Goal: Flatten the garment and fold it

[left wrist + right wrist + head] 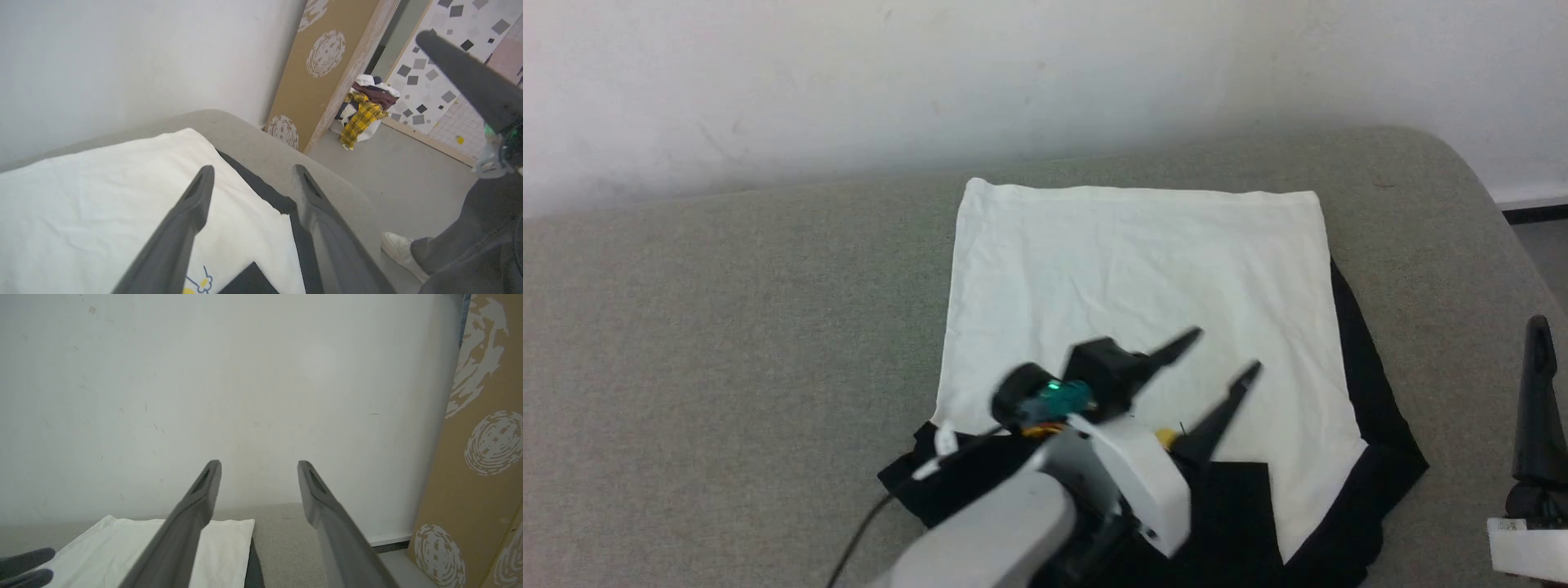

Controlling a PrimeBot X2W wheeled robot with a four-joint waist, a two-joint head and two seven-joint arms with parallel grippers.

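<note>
Garment (pixel 1135 261): I see it lying on the grey cushion (pixel 727 327) — white panel up.
Left pincer (pixel 1225 353): over its near half, 2 fingers apart, empty.
Right pincer (pixel 259 467): apart too — empty.

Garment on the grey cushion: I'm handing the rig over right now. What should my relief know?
Left pincer: open, empty, over the near half of the garment.
Right pincer: open, empty, off to its right.
Done: spread flat on the grey cushion, black sleeve laid over the near end.
Left: white body lightly creased, black cloth showing along the right edge; smooth it, finish folding.
</note>
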